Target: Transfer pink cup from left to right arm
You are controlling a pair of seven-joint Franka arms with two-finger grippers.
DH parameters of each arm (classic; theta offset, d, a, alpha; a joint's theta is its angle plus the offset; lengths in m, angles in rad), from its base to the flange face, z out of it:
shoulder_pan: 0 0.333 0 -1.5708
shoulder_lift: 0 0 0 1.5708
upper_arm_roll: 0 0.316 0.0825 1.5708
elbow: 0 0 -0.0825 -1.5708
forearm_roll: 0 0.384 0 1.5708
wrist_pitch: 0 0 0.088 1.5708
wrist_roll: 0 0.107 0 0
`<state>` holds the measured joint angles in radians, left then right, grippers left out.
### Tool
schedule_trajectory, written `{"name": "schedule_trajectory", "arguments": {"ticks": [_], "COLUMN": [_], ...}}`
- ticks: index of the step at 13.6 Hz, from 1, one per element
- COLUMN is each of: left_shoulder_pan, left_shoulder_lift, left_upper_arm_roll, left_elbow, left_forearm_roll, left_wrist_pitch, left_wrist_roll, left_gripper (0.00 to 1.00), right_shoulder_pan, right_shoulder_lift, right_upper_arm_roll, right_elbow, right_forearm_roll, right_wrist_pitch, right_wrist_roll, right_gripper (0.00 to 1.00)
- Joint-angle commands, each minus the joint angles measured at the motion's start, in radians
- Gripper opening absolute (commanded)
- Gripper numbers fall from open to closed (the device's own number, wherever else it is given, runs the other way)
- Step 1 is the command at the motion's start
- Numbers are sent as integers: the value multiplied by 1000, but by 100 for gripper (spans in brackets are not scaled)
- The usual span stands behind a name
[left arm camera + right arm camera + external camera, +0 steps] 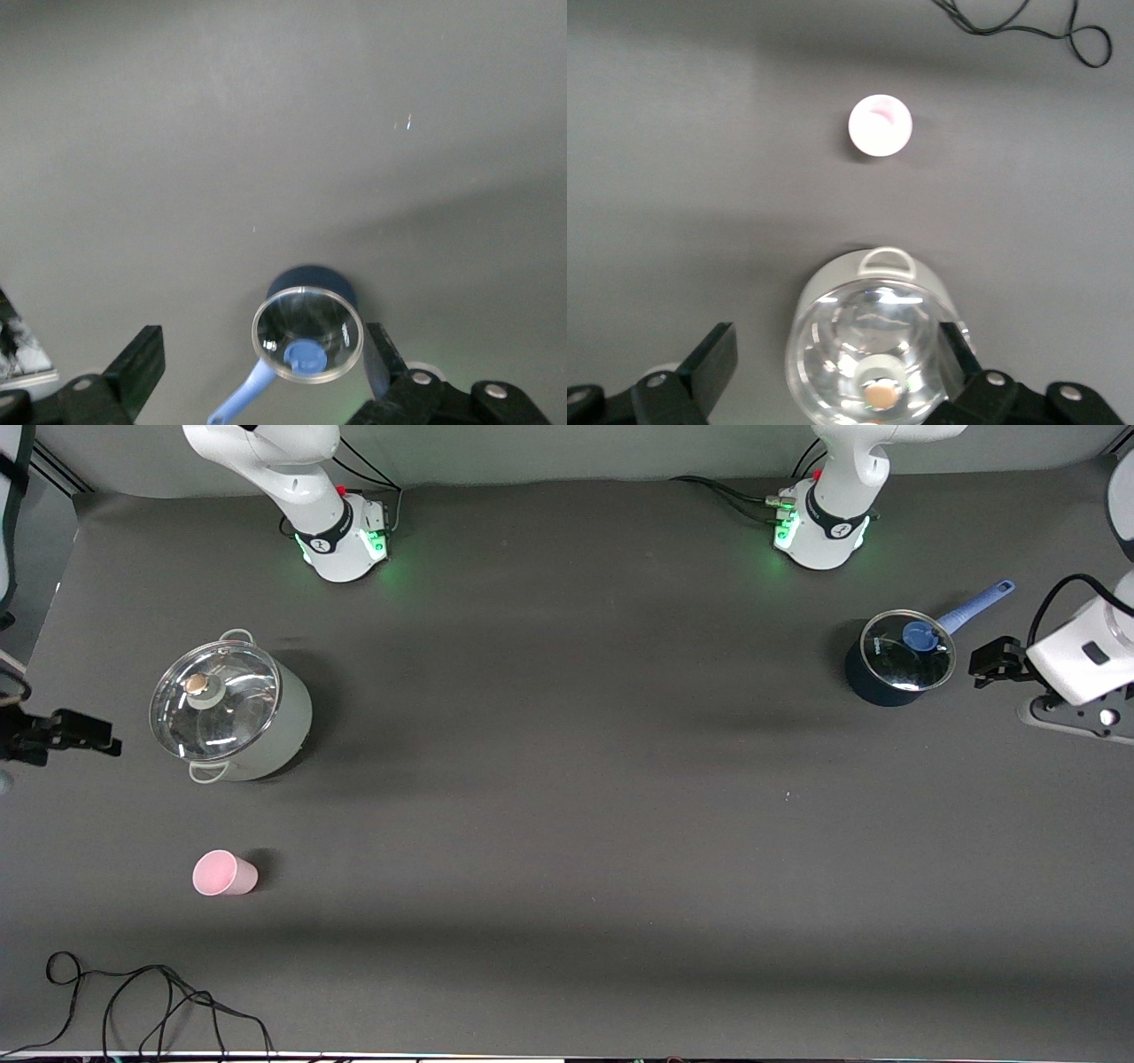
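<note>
1. The pink cup (225,872) stands upright on the dark table mat (567,824), toward the right arm's end of the table. Nothing touches it.
2. The cup is nearer to the front camera than the pale green stockpot (232,710) and well apart from it. In the right wrist view the cup (879,125) shows its open mouth.
3. The stockpot carries a glass lid (215,699) with a round knob, and has loop handles at two sides.
4. The right gripper (84,733) hangs at the table edge at the right arm's end, beside the stockpot. Its jaws are spread wide with nothing between them; one finger (709,361) shows on either side of the pot in the right wrist view.
5. The left gripper (990,664) hangs at the left arm's end, just beside the dark blue saucepan (897,658). Its jaws are likewise fully apart and empty, both fingers (137,367) being plain in the left wrist view.
6. The saucepan has a glass lid (908,651) with a blue knob and a light blue handle (977,603).
7. A black cable (151,1001) lies looped on the table, nearer to the front camera than the cup.
</note>
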<state>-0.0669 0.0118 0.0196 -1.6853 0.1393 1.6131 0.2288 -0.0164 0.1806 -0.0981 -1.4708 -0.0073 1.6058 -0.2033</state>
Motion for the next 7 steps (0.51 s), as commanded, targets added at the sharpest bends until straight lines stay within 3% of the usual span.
{"name": "schedule_trajectory", "arguments": {"ticks": [1,4,7], "left_shoulder_pan": [-25,-34,-31], "left_shoulder_lift": [-121,-95,-24], "left_upper_arm_roll": [3,-7,-15], "left_elbow": [-152,-119,-2], "left_forearm_roll": [-71,-112,-112], "left_wrist_pitch": [134,148,123], "left_wrist_roll": [-157,-255,-258], "left_gripper": [100,100,100], "right_shoulder_pan": [38,36,36], "right_shoulder_lift": [-96,-133,-141], "right_upper_arm_roll": [-6,-8,-12], "right_elbow": [-114,-132,-131], "right_forearm_roll": [-3,-3,-2], "right_wrist_pitch": [17,32,32], "right_wrist_roll": [50,50,51], "right_gripper": [100,100,100]}}
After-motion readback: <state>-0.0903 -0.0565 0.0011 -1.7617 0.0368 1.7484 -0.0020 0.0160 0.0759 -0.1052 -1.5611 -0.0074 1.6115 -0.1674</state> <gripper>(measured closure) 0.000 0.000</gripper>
